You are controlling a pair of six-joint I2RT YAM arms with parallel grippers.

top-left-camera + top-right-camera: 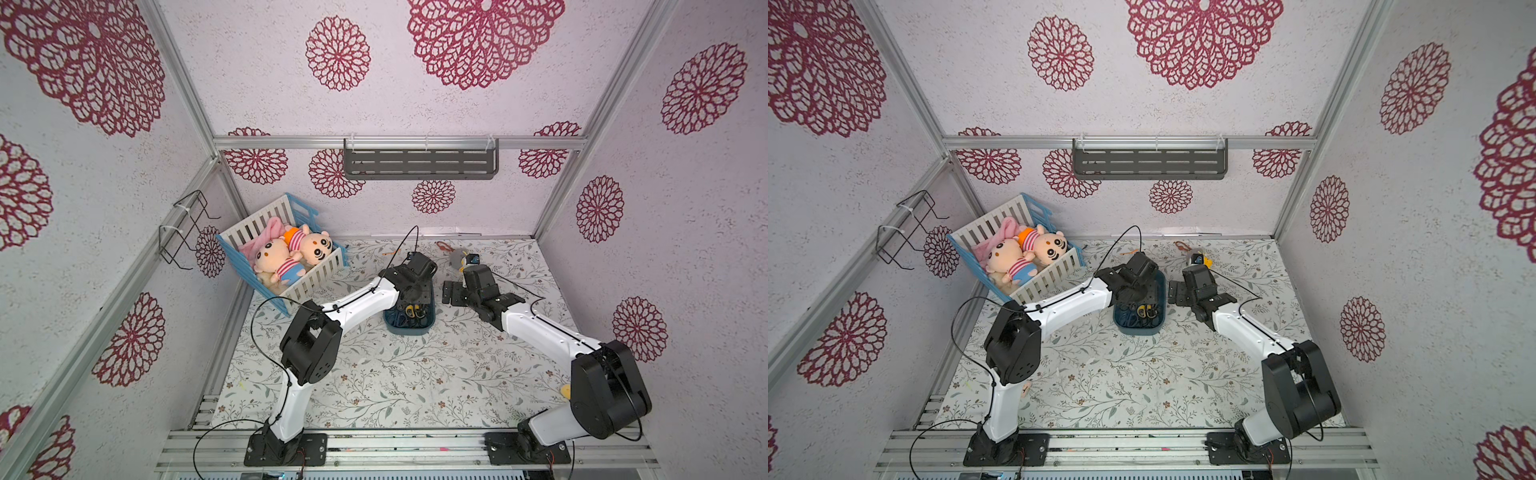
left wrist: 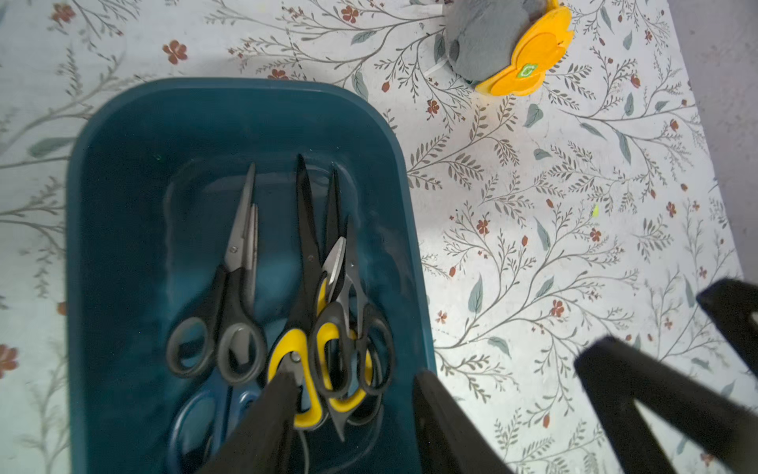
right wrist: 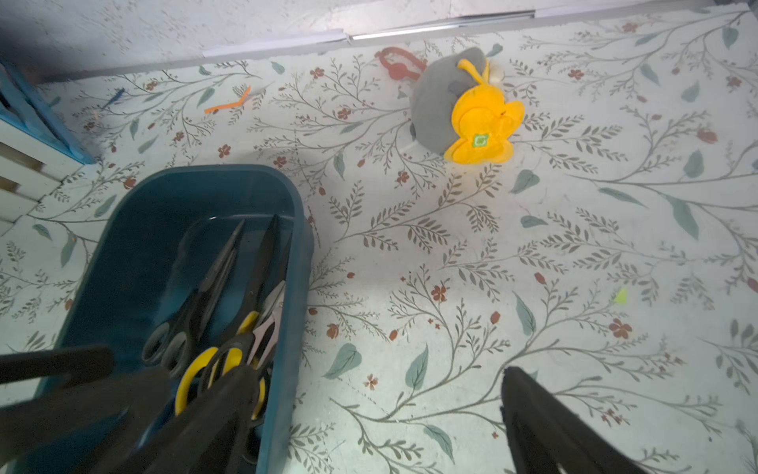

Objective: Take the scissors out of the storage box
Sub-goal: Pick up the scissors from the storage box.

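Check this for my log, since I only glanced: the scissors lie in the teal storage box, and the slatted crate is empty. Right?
Not empty: both top views show the slatted crate holding two plush dolls. The scissors do lie in the teal storage box.

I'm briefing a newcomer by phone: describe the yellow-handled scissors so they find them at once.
Near the middle of the floral table stands a dark teal storage box. Among the scissors inside, it is the only pair with yellow in its handles; the others are black or blue.
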